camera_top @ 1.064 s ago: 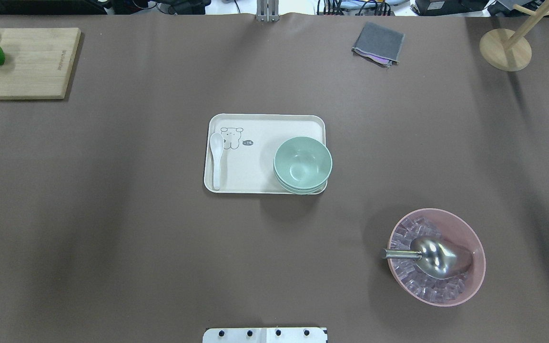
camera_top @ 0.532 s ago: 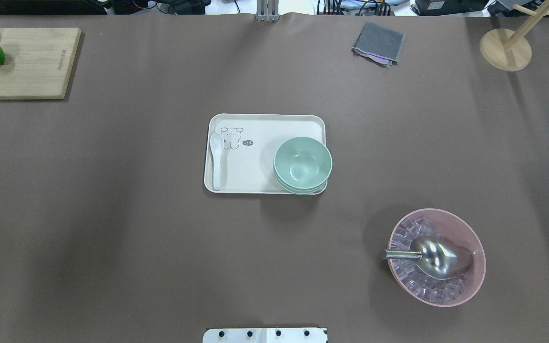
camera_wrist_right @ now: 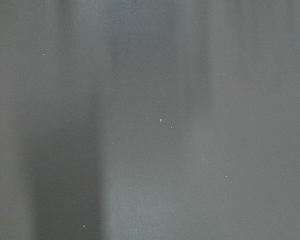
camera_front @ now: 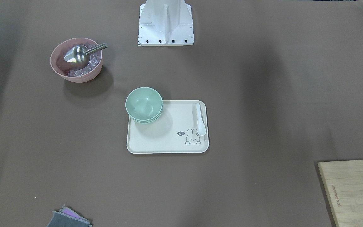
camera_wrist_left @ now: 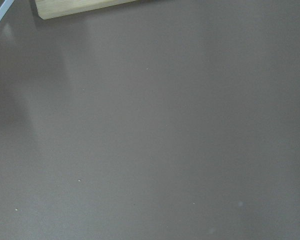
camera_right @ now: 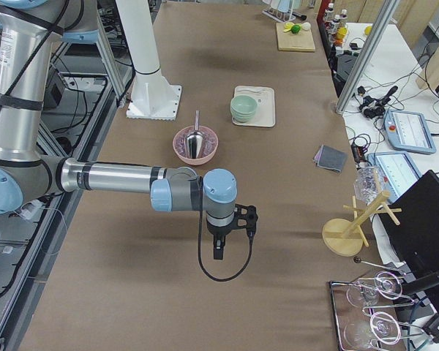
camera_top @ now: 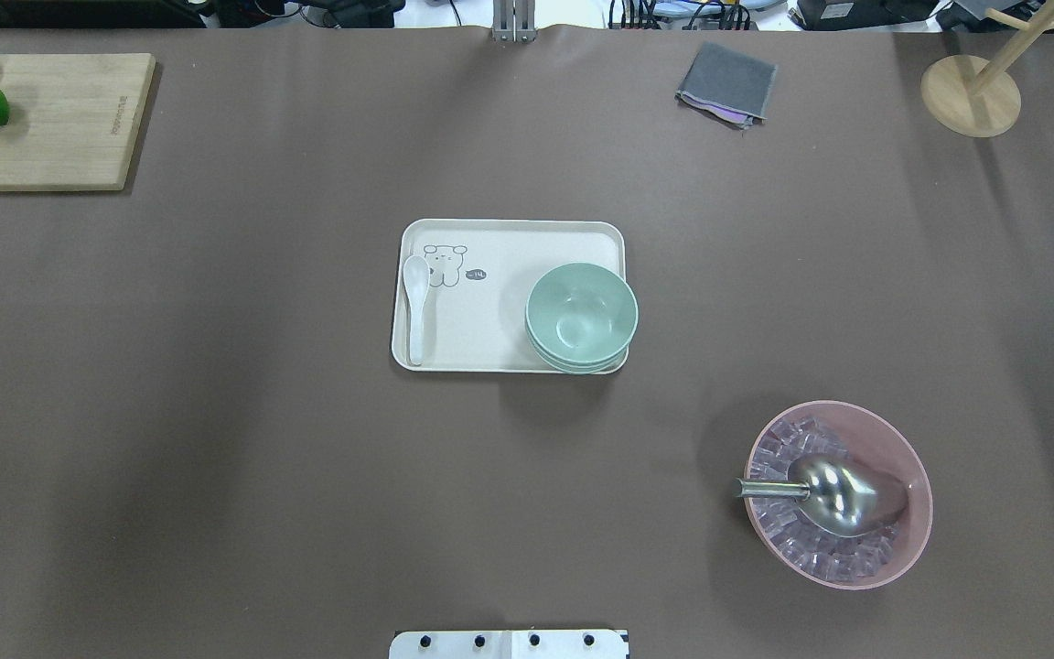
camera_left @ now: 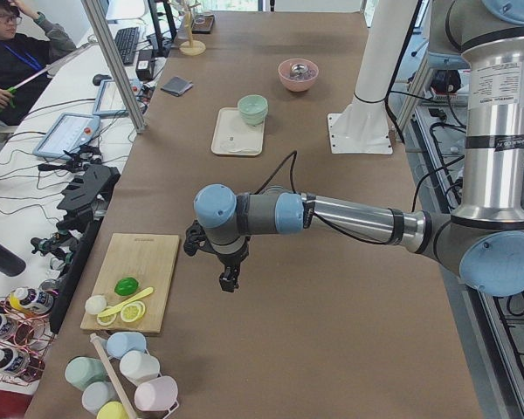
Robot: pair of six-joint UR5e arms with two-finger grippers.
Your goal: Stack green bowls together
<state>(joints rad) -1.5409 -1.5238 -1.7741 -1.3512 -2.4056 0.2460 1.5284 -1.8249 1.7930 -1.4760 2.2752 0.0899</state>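
The green bowls (camera_top: 582, 316) sit nested in one stack on the right end of a cream tray (camera_top: 500, 302) at the table's middle. They also show in the front view (camera_front: 144, 104) and in both side views (camera_left: 253, 108) (camera_right: 244, 108). My left gripper (camera_left: 230, 281) hangs over bare table near the cutting board, far from the stack. My right gripper (camera_right: 218, 252) hangs over bare table beyond the pink bowl. Both show only in side views, so I cannot tell whether they are open or shut. The wrist views show brown table, and the left one also the cutting board's edge.
A white spoon (camera_top: 415, 307) lies on the tray's left end. A pink bowl (camera_top: 893, 439) with ice and a metal scoop (camera_top: 833, 494) stands front right. A cutting board (camera_top: 60, 119) with fruit, a grey cloth (camera_top: 728, 82) and a wooden stand (camera_top: 970, 95) lie at the back.
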